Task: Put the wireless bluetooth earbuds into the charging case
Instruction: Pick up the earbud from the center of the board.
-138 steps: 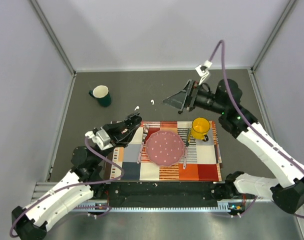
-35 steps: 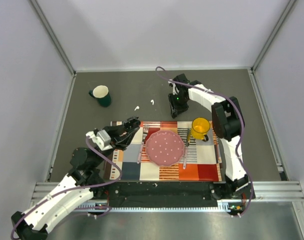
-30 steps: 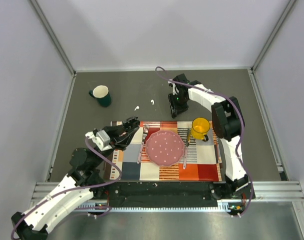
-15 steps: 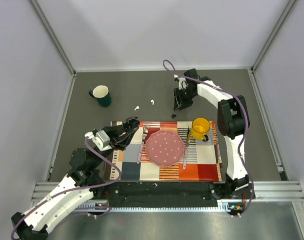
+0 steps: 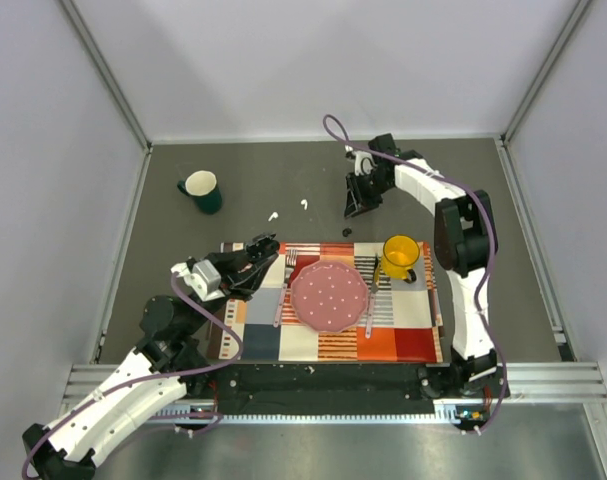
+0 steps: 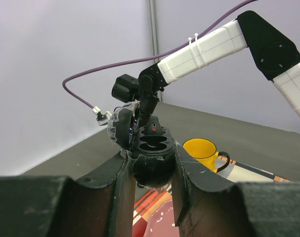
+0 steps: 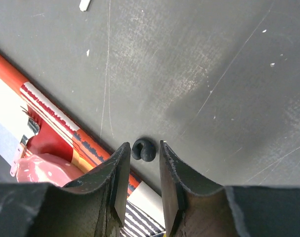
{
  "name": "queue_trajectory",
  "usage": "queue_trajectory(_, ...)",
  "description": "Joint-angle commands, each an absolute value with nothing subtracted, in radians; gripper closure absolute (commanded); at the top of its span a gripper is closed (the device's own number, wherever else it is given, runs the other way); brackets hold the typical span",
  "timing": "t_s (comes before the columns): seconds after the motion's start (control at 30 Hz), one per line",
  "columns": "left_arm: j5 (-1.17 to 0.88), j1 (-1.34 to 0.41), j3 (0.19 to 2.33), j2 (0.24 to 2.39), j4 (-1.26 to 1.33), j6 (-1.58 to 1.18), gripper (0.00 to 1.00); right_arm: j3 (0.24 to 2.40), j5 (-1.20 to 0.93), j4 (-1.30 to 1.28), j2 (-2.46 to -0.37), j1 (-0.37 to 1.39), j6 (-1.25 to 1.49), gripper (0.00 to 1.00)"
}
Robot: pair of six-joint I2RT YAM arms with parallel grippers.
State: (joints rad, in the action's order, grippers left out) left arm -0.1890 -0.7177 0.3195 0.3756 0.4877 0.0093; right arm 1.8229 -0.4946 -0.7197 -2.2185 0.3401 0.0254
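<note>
My left gripper [image 6: 150,159] is shut on the charging case [image 6: 150,148], a black case held up over the placemat's left corner with its lid open and two hollow slots showing; in the top view it shows at the left gripper's tip. One black earbud [image 7: 143,149] lies on the dark table just behind the placemat [image 5: 347,232]. My right gripper [image 7: 143,145] hangs a little above it, open, one finger to each side and nothing gripped. From above, the right gripper [image 5: 357,206] sits just behind the earbud.
A striped placemat [image 5: 403,335] carries a pink plate [image 5: 329,296], cutlery and a yellow mug [image 5: 400,255]. A dark green mug [image 5: 202,190] stands at the far left. Two small white bits [image 5: 273,215] [image 5: 305,204] lie on the table behind the mat.
My right gripper has come down close to the table, by the black earbud, and its jaws have narrowed. The left arm and the case have stayed still.
</note>
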Motion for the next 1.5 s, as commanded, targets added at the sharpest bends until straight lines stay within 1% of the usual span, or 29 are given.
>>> queue_trajectory(0.0, -0.187, -0.721, 0.331, 0.376, 0.514, 0.002, 1.00, 1.848, -0.525, -0.703, -2.246, 0.350, 0.005, 0.70)
queue_trajectory(0.23, -0.189, -0.721, 0.331, 0.387, 0.522, 0.002, 1.00, 1.836, -0.519, -0.706, -2.264, 0.365, 0.005, 0.68)
queue_trajectory(0.47, -0.181, -0.721, 0.328, 0.373, 0.515, 0.002, 1.00, 1.832, -0.456, -0.716, -2.276, 0.374, -0.024, 0.67)
queue_trajectory(0.8, -0.178, -0.721, 0.327, 0.367, 0.506, 0.002, 1.00, 1.798, -0.417, -0.735, -2.272, 0.376, -0.054, 0.68)
queue_trajectory(1.3, -0.167, -0.721, 0.316, 0.347, 0.500, 0.002, 1.00, 1.735, -0.423, -0.749, -2.241, 0.377, -0.063, 0.69)
queue_trajectory(1.47, -0.167, -0.721, 0.314, 0.348, 0.502, 0.002, 1.00, 1.727, -0.413, -0.750, -2.244, 0.382, -0.060, 0.71)
